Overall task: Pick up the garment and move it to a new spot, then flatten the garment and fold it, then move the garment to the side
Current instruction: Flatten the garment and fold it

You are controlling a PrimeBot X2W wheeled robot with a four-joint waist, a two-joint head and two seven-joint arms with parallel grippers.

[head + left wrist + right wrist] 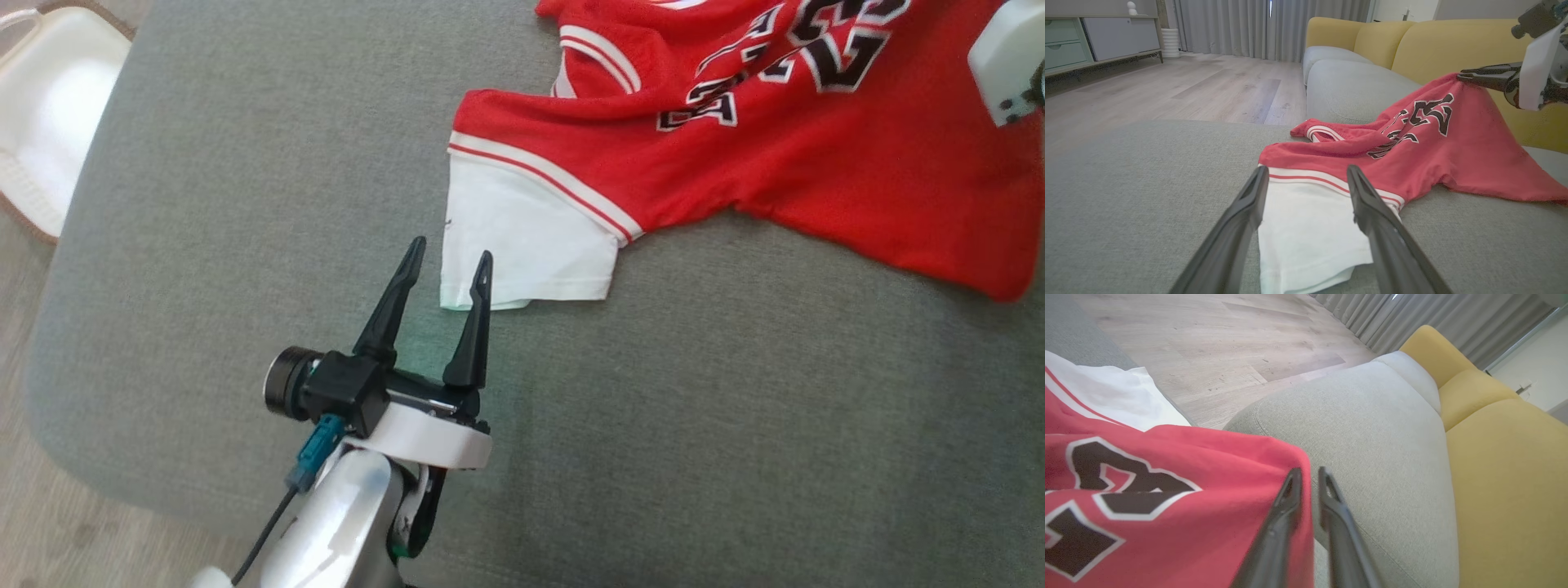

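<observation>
Currently the jersey [816,163] sprawls across the grey cushion's [245,204] far right. The right gripper [1309,471] is nearly closed, pinching a thin red edge, which may slip under pull. The left gripper [452,248] is wide open around the white sleeve [522,237]; snag risk.

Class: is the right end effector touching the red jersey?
Touching. The left wrist view shows the right end effector pinching the red jersey, its edge raised.
</observation>
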